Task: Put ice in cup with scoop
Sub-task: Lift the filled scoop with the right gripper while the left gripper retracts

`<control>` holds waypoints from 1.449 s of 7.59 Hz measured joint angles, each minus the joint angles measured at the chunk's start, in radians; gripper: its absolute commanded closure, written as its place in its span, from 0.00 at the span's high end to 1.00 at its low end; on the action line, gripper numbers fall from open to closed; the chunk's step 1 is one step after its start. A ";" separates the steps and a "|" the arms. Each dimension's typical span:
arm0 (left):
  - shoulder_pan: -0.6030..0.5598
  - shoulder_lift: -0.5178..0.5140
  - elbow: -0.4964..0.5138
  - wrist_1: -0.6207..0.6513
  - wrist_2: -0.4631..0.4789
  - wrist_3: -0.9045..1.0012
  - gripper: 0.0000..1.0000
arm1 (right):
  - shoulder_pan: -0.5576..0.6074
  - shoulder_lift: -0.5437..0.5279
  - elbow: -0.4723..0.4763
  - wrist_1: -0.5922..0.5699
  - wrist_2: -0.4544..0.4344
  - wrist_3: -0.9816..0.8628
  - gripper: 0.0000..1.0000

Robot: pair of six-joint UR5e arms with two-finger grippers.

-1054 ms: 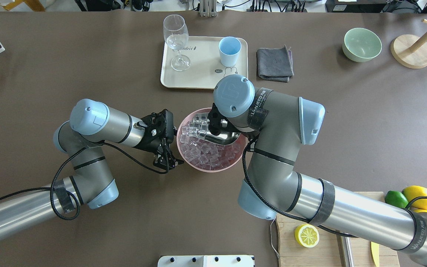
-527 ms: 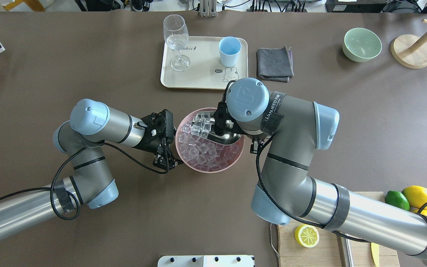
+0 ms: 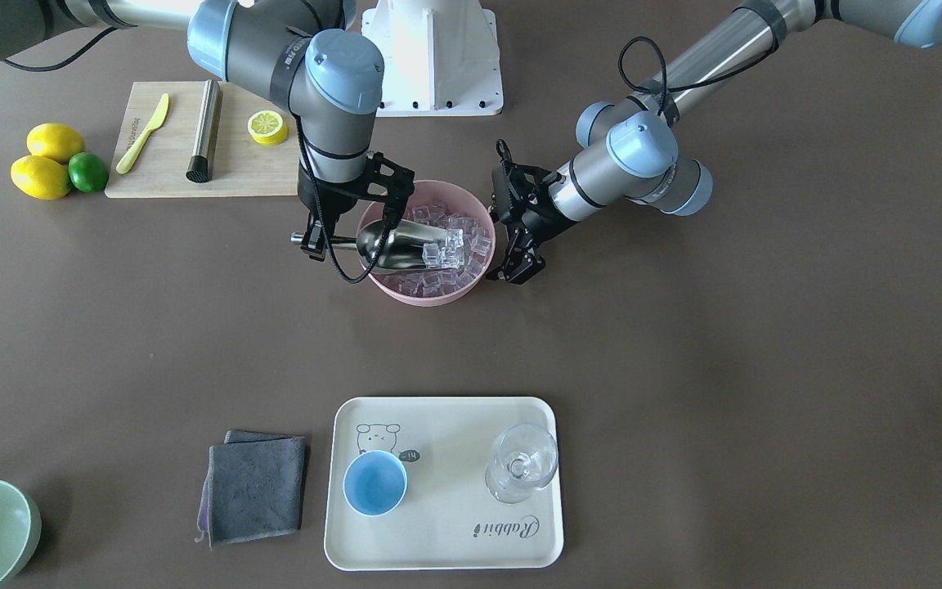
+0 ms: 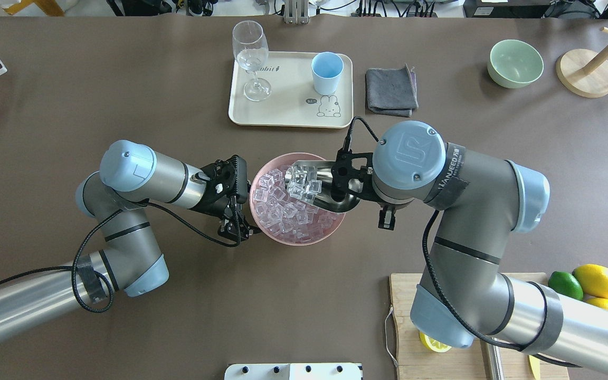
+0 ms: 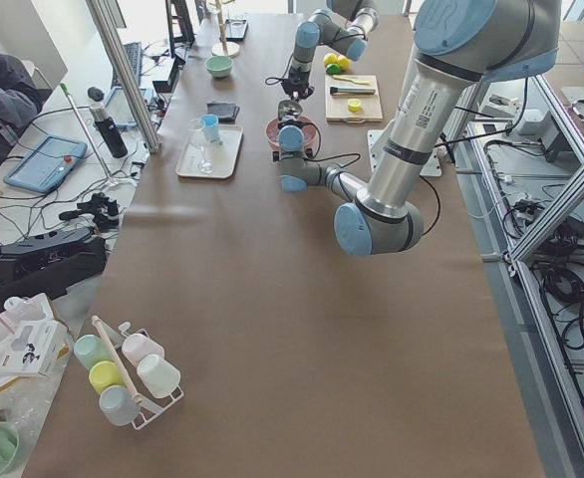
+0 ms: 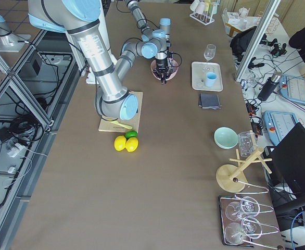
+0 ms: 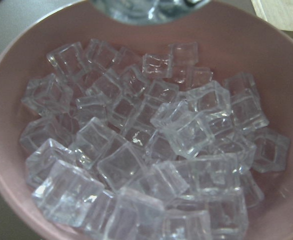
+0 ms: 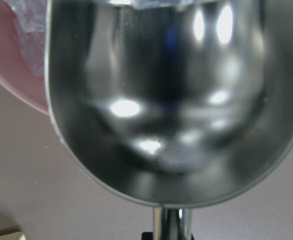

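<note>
My right gripper (image 3: 317, 239) clamps the mirror-bright scoop (image 8: 176, 100) by its tubular handle. Glossy ice (image 4: 304, 186) at its lip, over the matte pink bowl (image 7: 266, 45), shows plainly overhead but barely at my wrist. Whether my left gripper (image 4: 236, 228) is closed, I cannot tell. Beyond, the light-blue cup (image 4: 327, 71) stands on the tray (image 4: 288, 100).

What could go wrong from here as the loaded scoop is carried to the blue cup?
1. The ice cubes sit near the open lip of the scoop; a forward tilt could spill them on the way.
2. The cup is a small target, and a wine glass shares its tray, so cubes may miss or strike the glass.
</note>
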 measured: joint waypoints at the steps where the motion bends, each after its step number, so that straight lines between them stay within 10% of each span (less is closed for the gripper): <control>1: -0.001 0.000 -0.001 0.000 0.000 -0.001 0.98 | 0.003 -0.042 0.062 0.018 0.019 0.002 0.00; 5: -0.037 0.030 -0.053 0.056 -0.005 0.000 0.98 | 0.187 -0.162 0.188 0.040 0.195 0.005 0.00; 11: -0.157 0.154 -0.378 0.637 0.000 0.002 0.98 | 0.380 -0.003 -0.080 -0.246 0.489 0.087 0.00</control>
